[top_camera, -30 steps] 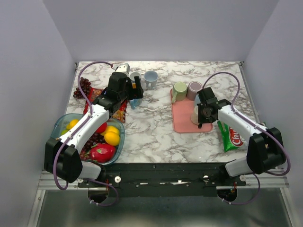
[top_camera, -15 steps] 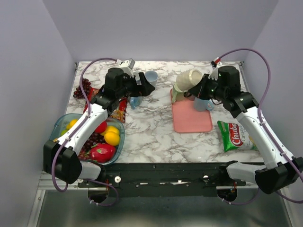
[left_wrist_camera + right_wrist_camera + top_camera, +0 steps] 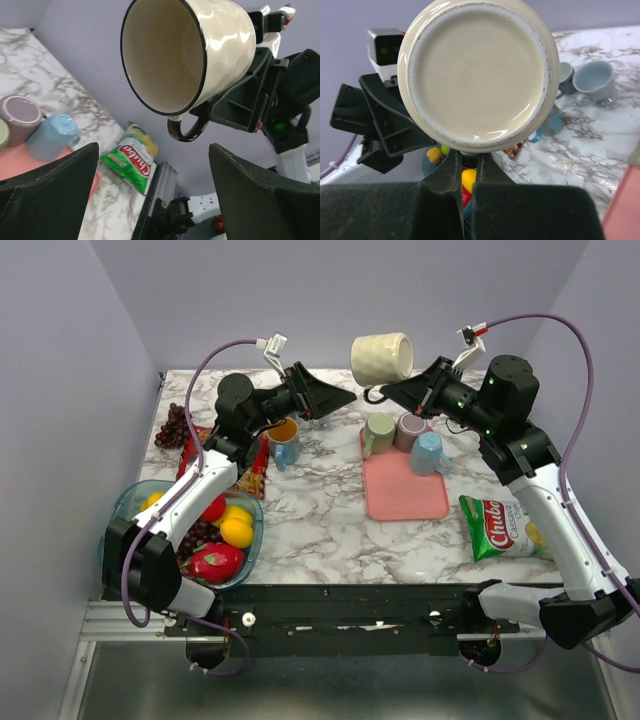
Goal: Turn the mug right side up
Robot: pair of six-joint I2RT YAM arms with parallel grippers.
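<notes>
I'm holding the right arm (image 3: 545,490) raised high, its forearm reaching left toward the mug (image 3: 381,359), with the right gripper (image 3: 388,393) clamping the mug's handle. The left arm (image 3: 190,490) is stretching up and rightward, its left gripper (image 3: 340,398) gaping wide just left of the mug, clear of it.

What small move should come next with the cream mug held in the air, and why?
Probably ease the open left gripper forward to take the rim of the cream mug. The right gripper pinches only the handle, and the mug lies sideways with its mouth facing the left gripper, so a second hold should let it turn upright.
</notes>
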